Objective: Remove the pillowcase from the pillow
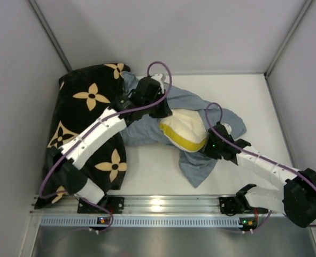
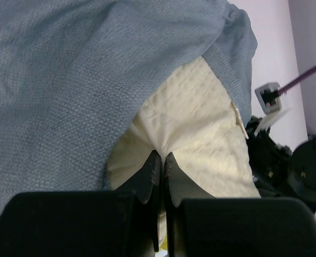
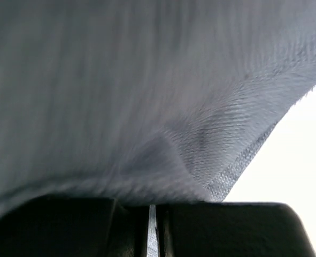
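White surface [image 1: 254, 101]: pillow [image 1: 185, 128] half out of pillowcase [image 1: 200, 166]

One cream pillow lies at centre, with one blue-grey pillowcase bunched around it. Left fingers [image 2: 148, 174], almost closed, pinch the pillow's cream fabric. Right fingers [image 3: 128, 225] are clamped on pillowcase cloth. One black flowered cushion [image 1: 88, 118] lies at the left, under the left arm [image 1: 93, 134].

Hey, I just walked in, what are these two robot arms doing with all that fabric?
They are working a pillowcase off a pillow. The left claw is shut on the pillow's cream textured fabric, and the right claw is shut on the blue-grey pillowcase. The pillow is partly out, its yellow band showing; the case covers the rest. A black flowered cushion lies at the left.
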Tool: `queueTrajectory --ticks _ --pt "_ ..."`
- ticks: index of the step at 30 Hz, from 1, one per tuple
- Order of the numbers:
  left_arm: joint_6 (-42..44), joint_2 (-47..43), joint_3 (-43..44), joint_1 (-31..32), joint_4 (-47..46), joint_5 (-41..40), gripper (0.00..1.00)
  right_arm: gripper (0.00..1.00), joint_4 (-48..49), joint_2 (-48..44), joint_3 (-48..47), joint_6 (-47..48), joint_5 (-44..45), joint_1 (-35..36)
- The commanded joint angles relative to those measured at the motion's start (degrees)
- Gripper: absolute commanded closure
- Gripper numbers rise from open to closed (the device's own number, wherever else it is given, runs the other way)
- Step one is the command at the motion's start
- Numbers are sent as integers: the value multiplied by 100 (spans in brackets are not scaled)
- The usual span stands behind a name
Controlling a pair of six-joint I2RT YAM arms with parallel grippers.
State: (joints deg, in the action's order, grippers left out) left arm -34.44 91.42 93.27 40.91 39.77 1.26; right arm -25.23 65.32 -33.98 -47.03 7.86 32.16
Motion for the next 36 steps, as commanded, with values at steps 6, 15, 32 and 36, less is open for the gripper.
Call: queueTrajectory --ticks 6,15,32,36 --pt "-125 -2408 -1636 -153 -752 -600 100 100 -254 437 -557 580 -38 -781" --pt "-283 -3402 -2893 -153 -532 -504 100 88 36 272 -549 1248 -1073 -1195" --pt "-204 -3710 -3439 -153 -540 -293 100 47 -1941 -951 -2095 2022 -1133 -1089" --pt "-178 -3763 -3544 -153 -540 -205 100 47 -2011 -1240 -2376 2030 -1157 -1072"
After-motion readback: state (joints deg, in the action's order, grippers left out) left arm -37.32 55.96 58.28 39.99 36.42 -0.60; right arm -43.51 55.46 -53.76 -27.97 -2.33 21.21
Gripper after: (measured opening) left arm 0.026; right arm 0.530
